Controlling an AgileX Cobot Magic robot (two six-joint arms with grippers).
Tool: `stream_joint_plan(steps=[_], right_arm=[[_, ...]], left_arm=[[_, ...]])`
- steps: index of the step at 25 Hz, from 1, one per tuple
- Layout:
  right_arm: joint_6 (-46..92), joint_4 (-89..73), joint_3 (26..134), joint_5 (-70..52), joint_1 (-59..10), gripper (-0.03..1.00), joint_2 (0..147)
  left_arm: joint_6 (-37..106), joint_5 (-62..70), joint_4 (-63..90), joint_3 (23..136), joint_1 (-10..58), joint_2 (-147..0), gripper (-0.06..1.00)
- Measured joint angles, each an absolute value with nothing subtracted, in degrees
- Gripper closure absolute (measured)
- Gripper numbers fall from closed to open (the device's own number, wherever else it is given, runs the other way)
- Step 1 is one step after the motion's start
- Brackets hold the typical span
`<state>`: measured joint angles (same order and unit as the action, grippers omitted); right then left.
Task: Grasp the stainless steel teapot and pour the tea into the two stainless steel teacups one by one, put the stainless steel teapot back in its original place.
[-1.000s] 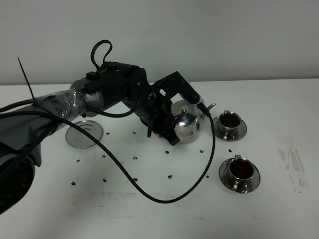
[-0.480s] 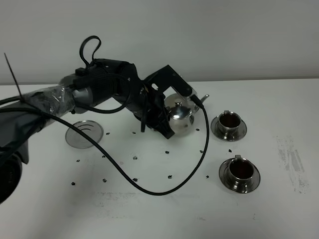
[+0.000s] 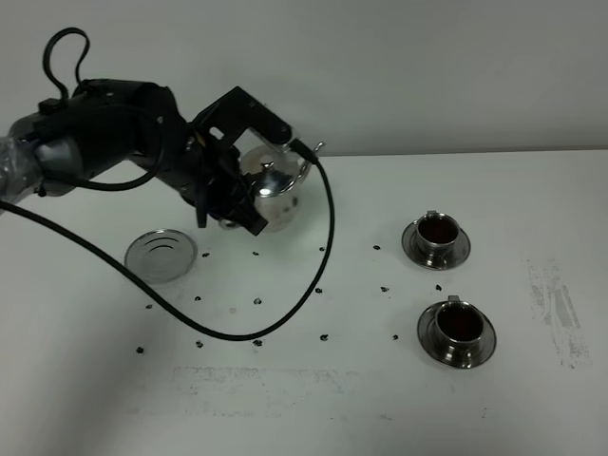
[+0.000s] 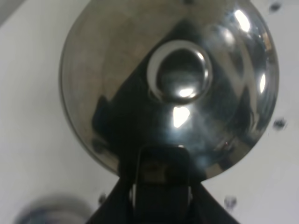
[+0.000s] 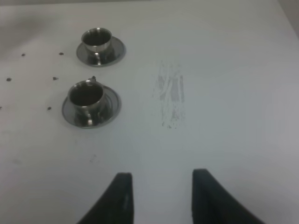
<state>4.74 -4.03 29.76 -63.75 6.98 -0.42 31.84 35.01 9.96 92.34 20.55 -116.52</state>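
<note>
Above table, teapot (image 3: pixel 271 195) in left gripper (image 3: pixel 239 204)

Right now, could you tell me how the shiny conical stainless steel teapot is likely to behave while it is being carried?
The shiny conical stainless steel teapot looks rigid, so it should not flex. Its polished, mirror-like wall is probably slippery; the left gripper, shut at its side, may let it swing. Both small steel teacups already hold reddish-brown tea, so it is likely lighter now.

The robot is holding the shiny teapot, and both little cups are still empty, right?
Not quite. The left gripper does hold the teapot, but both cups already have dark reddish tea in them. The exterior high view shows it.
</note>
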Motion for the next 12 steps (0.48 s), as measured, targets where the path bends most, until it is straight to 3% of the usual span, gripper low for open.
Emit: stream_joint_plan(steps=[12], right_arm=[[4.74,-4.03,29.76,-63.75,6.98,0.67,-0.42]], left_arm=[[29.82,30.33,9.96,74.86,10.88,-106.47,0.72]])
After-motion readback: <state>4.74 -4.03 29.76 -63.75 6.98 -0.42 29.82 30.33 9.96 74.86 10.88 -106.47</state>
